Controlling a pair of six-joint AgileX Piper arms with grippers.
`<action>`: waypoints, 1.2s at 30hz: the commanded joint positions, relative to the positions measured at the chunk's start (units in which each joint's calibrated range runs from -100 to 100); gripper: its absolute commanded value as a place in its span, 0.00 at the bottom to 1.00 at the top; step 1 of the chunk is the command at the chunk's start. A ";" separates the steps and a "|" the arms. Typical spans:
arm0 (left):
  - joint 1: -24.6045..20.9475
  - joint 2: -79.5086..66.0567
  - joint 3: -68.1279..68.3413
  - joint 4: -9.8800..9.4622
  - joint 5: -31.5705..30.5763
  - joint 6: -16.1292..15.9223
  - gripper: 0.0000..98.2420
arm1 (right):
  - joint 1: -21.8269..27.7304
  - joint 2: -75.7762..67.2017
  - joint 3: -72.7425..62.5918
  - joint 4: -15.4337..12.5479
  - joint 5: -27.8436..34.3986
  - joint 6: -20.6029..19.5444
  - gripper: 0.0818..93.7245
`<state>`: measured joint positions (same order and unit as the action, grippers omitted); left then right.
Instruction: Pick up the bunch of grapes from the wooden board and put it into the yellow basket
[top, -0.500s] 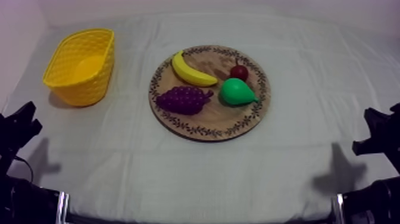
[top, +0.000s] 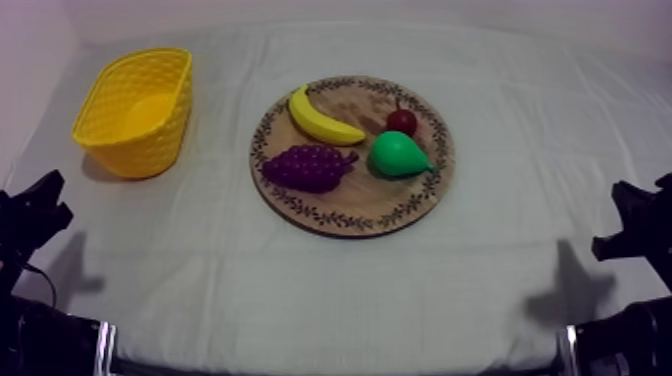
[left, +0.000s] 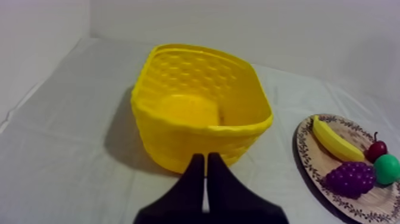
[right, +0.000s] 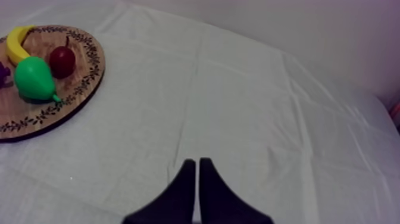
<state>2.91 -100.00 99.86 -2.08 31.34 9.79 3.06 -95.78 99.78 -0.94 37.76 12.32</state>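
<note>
Where its two black fingers lie pressed together into a narrow wedge, pinching nothing, the left claw (left: 206, 157) hangs well above the grey-white cloth of the desk (left: 71, 161). Its tips are just short of the near wall of the yellow basket (left: 178, 140). Past the basket and to one side, well apart from this claw, sits the round wooden board (left: 305, 156). The bunch of grapes (left: 351, 179) lies on the board, near its patterned rim.

The right claw (right: 197, 161) is likewise pressed shut on nothing, over bare cloth, with the board far off. There the pear (right: 34, 78) and the small red fruit (right: 62, 61) lie side by side. A purple sliver beside the pear is probably the grapes.

Seen from above, both claws sit at the desk's near corners. The grapes lie on the part of the board toward the basket, with the banana (top: 322, 118) just behind them and the pear just beside them. The basket stands well apart from the board.
</note>
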 joint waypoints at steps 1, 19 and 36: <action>0.02 0.00 0.02 0.00 0.02 0.02 0.00 | 0.01 0.02 -0.01 -0.01 -0.02 0.00 0.00; 0.74 0.03 -0.09 -0.63 0.71 -0.44 0.00 | 0.01 0.02 -0.01 -0.01 -0.02 -0.01 0.00; 11.95 28.44 -16.73 -1.26 -4.46 -4.35 0.00 | 0.01 0.02 -0.01 -0.01 -0.02 0.00 0.00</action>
<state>13.10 -78.72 88.37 -3.11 26.83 5.67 3.06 -95.78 99.78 -0.94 37.76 12.32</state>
